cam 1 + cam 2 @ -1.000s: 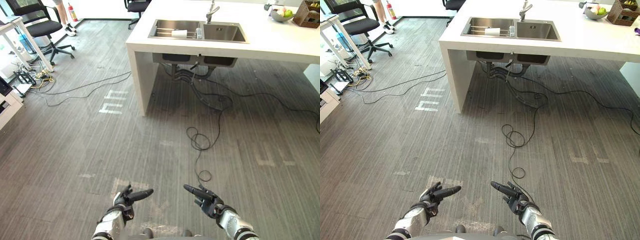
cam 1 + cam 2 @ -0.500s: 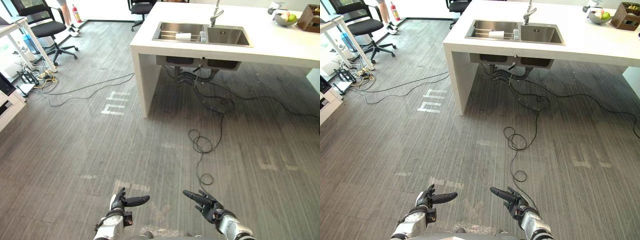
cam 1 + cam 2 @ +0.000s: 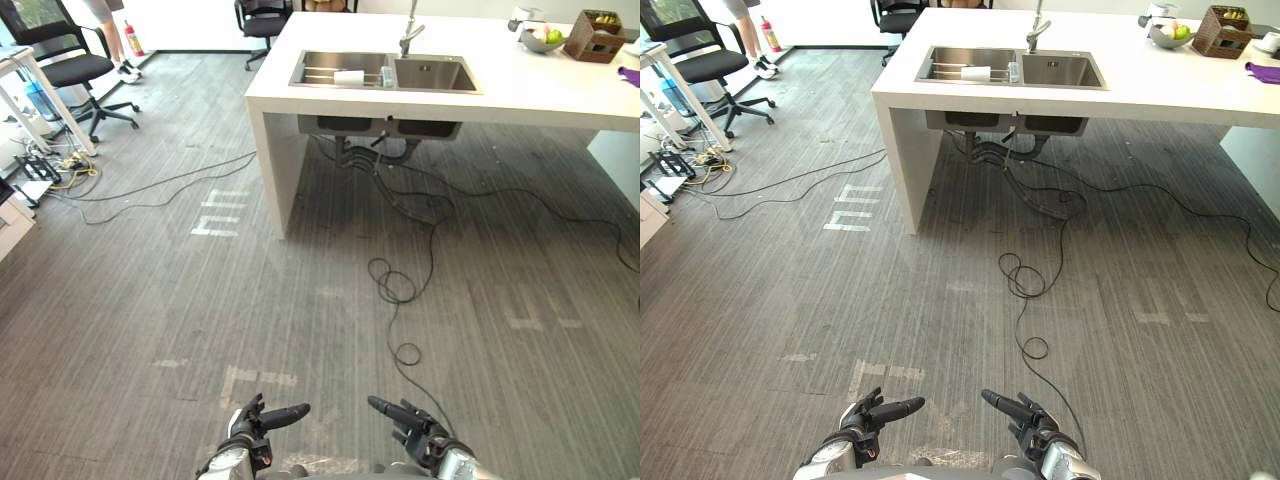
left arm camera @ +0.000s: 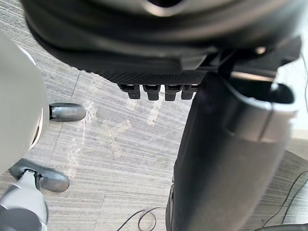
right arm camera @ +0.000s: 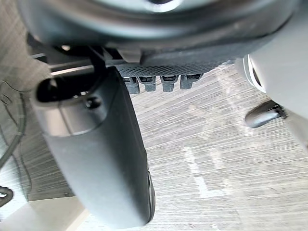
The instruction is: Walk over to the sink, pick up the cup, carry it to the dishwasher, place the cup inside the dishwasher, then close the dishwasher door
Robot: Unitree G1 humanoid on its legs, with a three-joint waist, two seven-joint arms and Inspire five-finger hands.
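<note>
Left eye view: left hand and right hand low, palms seemingly inward, fingers released, empty.

the sink, upper middle of the frame, is brushed metal with a dull sheen; its tap looks brighter, polished metal. the table around it is smooth matt white. the floor is matt grey, streaked like wood grain. the brown basket at upper right looks woven.

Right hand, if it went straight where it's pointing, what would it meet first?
Probably the floor: the right hand points mostly down, its line running into the floor. Depth is hard to judge.
</note>
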